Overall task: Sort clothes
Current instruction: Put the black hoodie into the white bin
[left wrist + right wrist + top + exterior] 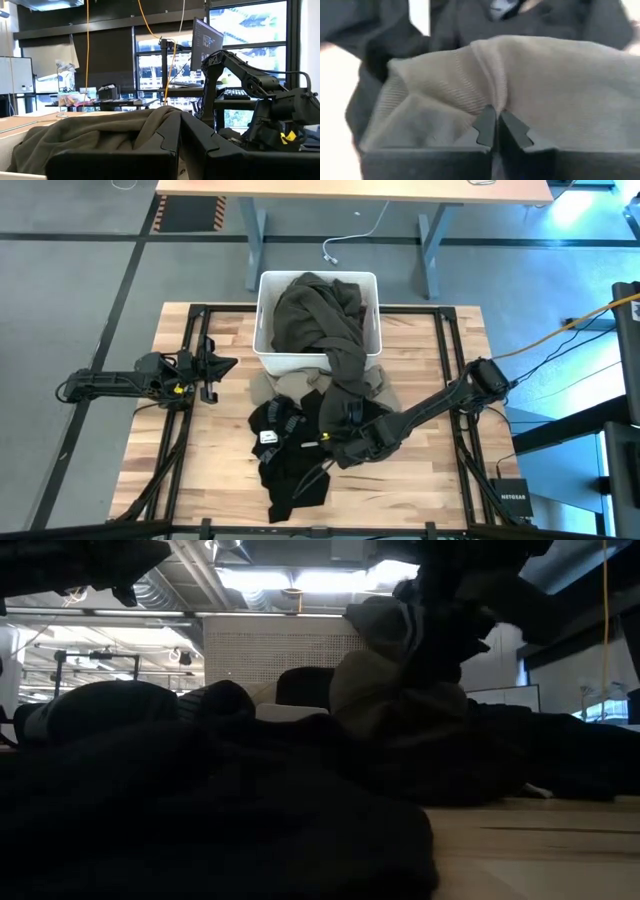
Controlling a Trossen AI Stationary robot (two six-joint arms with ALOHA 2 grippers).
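High view: olive-green garment (325, 315) trails lengthwise from bin (268, 340) toward right gripper (352, 442), pinching its fabric; left gripper (222, 366) pressed together.

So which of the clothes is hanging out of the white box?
The olive-green garment. It fills the white bin and trails over the rim, unlike the beige piece and black clothes lying on the table.

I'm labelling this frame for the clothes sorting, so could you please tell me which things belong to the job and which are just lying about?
Part of the job:
olive-green garment, draped over the bin's edge
black clothes
beige piece
right gripper, shut on the olive-green garment
left gripper, waiting, shut

Just lying about:
white bin
desk
cable
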